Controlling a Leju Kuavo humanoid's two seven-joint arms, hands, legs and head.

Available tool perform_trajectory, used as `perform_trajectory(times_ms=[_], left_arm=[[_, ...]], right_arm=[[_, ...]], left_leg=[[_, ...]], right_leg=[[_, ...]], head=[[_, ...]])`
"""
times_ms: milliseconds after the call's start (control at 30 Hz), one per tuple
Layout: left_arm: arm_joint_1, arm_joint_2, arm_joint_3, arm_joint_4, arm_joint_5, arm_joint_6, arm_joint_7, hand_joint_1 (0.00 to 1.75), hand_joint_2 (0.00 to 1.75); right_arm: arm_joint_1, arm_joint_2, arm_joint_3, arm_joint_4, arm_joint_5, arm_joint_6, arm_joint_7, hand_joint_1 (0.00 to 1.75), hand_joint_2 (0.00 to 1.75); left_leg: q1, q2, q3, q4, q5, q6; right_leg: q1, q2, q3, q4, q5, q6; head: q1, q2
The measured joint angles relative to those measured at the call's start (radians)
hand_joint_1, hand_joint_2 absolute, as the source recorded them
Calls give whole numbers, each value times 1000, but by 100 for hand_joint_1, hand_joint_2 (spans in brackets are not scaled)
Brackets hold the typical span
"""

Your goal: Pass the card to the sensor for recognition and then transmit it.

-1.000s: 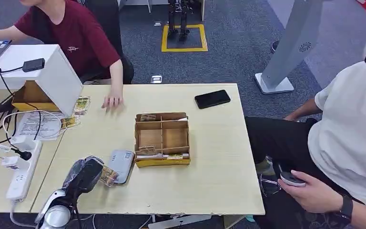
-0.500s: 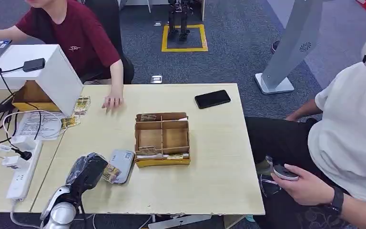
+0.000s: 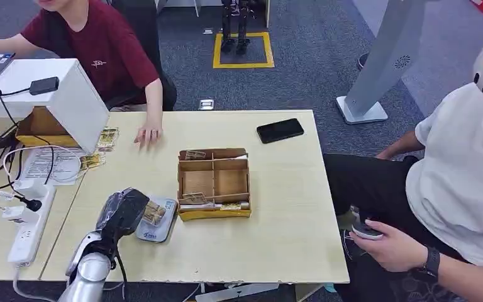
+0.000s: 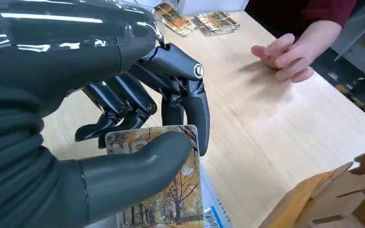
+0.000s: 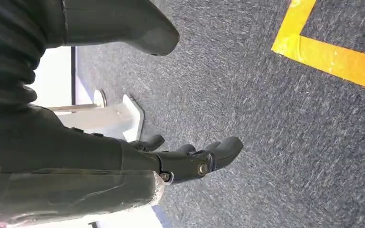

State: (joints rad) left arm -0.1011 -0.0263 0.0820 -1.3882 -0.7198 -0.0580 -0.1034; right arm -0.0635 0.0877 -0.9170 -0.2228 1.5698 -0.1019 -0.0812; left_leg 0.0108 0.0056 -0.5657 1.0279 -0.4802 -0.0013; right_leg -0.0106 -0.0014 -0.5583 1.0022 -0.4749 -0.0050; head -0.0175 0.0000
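Pale wooden table (image 3: 277, 207): left robot hand (image 3: 124, 211) pinches card (image 4: 171, 199) over grey sensor (image 3: 157, 228) near its front edge.

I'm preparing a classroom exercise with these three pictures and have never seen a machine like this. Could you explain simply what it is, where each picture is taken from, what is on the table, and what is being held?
This is a humanoid robot with two arms and many-fingered hands. The wide picture comes from a camera on its head, looking down at a wooden table. The other two come from cameras at its wrists.

The left hand grips a picture card between thumb and fingers, holding it over a small grey sensor. Beside that stands a divided cardboard box with more cards, and farther back lies a black phone. A person's hand rests on the table near loose cards; another person sits on the right.

The right hand hangs over grey carpet, holding nothing, fingers loosely curved.
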Motion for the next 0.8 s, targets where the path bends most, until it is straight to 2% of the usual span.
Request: perform_trajectory(times_ms=[167,467,800], left_arm=[[-10,-19,0,4,-39,12,11,175,175],[-17,-53,0,46,-191,54,23,175,175],[-19,-66,1,76,-208,61,22,175,175]], right_arm=[[0,0,0,0,0,5,10,0,175],[0,3,0,0,0,2,0,0,175],[0,4,0,0,0,2,0,0,175]], left_leg=[[0,0,0,0,0,0],[0,0,0,0,0,0],[0,0,0,0,0,0]], right_leg=[[0,0,0,0,0,0],[0,0,0,0,0,0],[0,0,0,0,0,0]], head=[[0,0],[0,0],[0,0]])
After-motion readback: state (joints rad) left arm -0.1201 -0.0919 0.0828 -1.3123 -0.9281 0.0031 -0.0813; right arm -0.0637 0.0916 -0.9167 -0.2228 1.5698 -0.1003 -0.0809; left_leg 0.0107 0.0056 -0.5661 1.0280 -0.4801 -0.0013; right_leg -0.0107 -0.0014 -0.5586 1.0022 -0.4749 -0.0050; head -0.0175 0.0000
